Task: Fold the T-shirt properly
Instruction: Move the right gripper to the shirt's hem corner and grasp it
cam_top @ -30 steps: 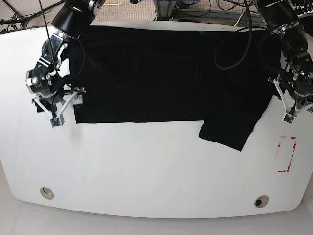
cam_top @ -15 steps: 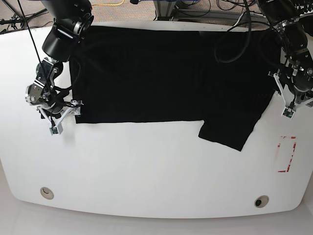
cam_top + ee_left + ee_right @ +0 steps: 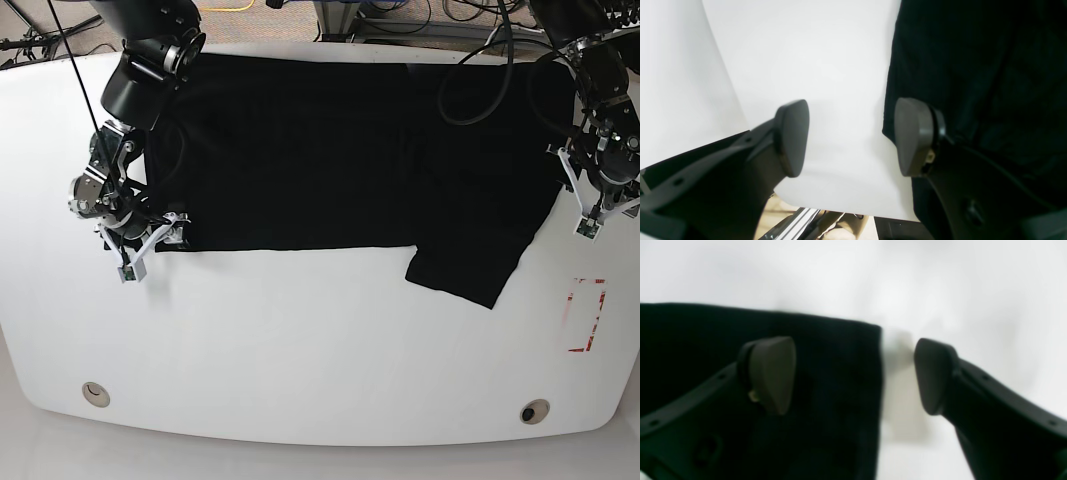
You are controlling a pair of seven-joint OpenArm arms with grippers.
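Observation:
The black T-shirt [image 3: 330, 150] lies spread flat across the far half of the white table [image 3: 300, 350]; no print shows. A sleeve [image 3: 465, 270] juts toward me at the lower right. My right gripper [image 3: 152, 247] is open at the shirt's near-left corner. In the right wrist view the gripper [image 3: 851, 373] straddles that corner's edge, with one finger over the cloth [image 3: 706, 340] and one over bare table. My left gripper [image 3: 606, 216] is open at the shirt's right edge. In the left wrist view the gripper [image 3: 853, 136] has one finger beside the cloth [image 3: 973, 66].
A red-outlined rectangle [image 3: 587, 315] is marked on the table near the right edge. Two round holes [image 3: 95, 392] [image 3: 534, 411] sit near the front edge. Cables and frames [image 3: 400, 15] lie behind the table's far edge.
My right gripper has moved right and slightly down, from beside the shirt to its near-left corner. My left gripper has shifted a little upward at the right edge. The shirt has not moved.

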